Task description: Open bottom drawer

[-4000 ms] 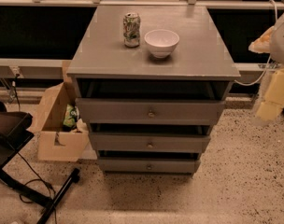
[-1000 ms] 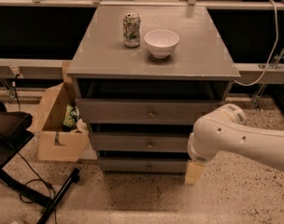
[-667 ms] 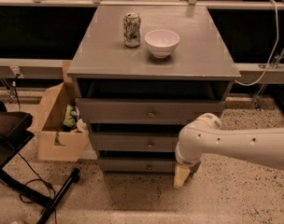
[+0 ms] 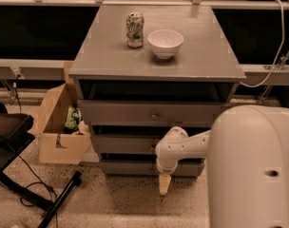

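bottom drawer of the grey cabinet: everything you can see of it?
The bottom drawer is the lowest of three: a flat grey front, seemingly painted wood, level and pushed in, just above the speckled floor. A dark gap separates it from the middle drawer. A small round knob shows faintly near its middle. The robot arm crosses its right half, and the gripper hangs before its lower edge, pointing down; contact cannot be told.

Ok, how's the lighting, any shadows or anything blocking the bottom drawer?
Camera view: dim, warm light; the cabinet top is evenly lit, the bowl casts a soft shadow, and the gaps above the drawers are dark. The hand hangs low in front of the bottom drawer, covering part of it; the arm fills the lower right corner.
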Robot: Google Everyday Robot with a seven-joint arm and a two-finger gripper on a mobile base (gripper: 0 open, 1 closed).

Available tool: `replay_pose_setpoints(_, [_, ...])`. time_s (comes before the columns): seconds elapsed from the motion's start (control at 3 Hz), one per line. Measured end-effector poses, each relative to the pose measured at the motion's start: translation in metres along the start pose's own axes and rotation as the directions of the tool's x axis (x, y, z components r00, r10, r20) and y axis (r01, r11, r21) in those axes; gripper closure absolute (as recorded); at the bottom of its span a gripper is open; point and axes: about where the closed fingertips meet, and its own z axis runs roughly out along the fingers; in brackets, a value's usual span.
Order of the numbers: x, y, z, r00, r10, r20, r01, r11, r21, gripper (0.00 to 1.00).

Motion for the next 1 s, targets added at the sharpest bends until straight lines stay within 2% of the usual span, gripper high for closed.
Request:
replay_pose_setpoints(0.33, [-0.0077,0.0100,0.0484,0.997,-0.065,-0.043,0.064,0.9976,-0.026,0.00])
replay_pose_setpoints(1.0, [-0.0105,0.0139,0.0581,0.996,-0.076,-0.043,0.074,0.9962,-0.045,0.00])
